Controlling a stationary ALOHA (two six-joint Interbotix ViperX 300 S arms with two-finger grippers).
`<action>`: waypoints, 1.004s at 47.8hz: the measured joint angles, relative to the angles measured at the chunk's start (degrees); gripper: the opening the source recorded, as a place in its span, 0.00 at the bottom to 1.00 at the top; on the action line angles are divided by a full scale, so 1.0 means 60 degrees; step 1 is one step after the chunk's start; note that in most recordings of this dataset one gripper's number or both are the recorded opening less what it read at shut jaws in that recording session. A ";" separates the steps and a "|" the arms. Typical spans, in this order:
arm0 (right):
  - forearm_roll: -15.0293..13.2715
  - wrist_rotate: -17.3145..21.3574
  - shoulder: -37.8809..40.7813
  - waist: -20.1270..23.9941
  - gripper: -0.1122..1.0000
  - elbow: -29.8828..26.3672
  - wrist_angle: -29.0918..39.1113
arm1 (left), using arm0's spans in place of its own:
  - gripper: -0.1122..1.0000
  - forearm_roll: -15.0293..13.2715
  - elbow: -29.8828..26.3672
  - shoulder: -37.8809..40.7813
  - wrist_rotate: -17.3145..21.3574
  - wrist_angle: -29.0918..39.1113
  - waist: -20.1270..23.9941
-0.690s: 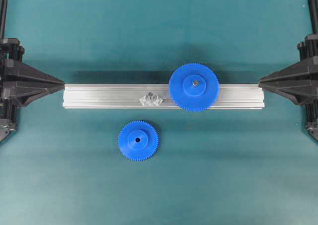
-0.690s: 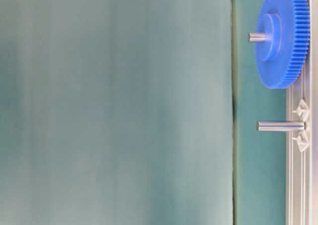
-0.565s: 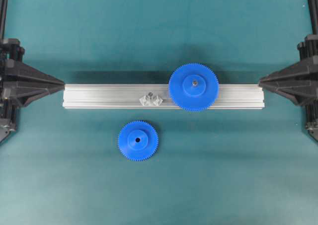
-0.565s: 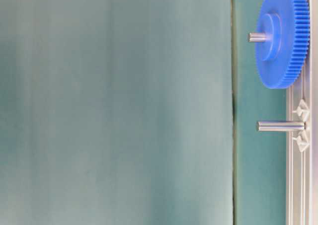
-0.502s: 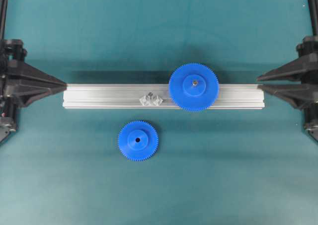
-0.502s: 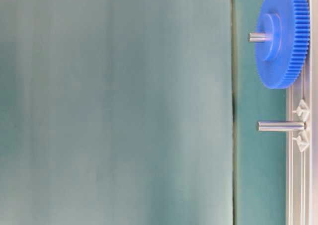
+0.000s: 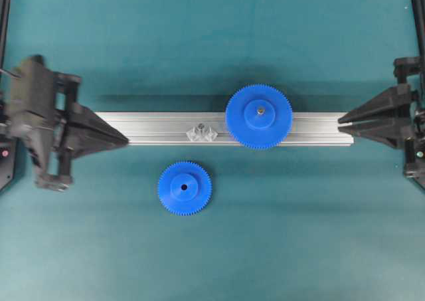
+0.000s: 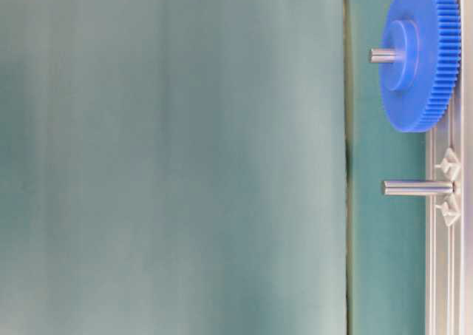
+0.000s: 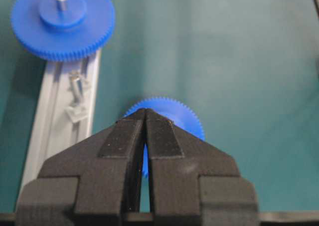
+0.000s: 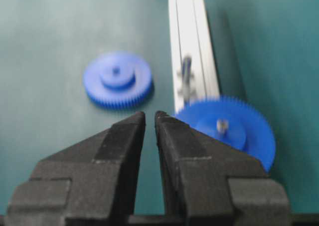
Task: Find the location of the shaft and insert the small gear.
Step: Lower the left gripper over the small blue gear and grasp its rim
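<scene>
The small gear (image 7: 184, 188) lies flat on the green mat (image 7: 299, 234), hub up, a little in front of the aluminium rail (image 7: 166, 128) and apart from it; nothing holds it yet. The shaft (image 8: 415, 188) stands bare on the rail between two small silvery brackets, just beside the larger blue gear (image 7: 258, 116), which already sits on its own pin; so the place for the small gear is free.

What has changed in the last half second: the left gripper (image 7: 123, 139) has come forward from the left edge and its tips now hang over the left end of the rail; its jaws are pressed together with nothing between them. In the left wrist view the small gear shows just past these closed tips. The right gripper (image 7: 340, 121) has sunk a little at the right end of the rail; a narrow slit shows between its jaws, and it carries nothing.

I judge that the left arm begins the approach to the small gear; it must first spread its jaws before any grasp.
</scene>
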 measured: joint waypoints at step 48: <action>0.0000 0.0015 0.0776 0.0029 0.30 0.0073 0.1421 | 0.89 0.0000 -0.2549 0.5537 -0.0190 0.0059 -0.0381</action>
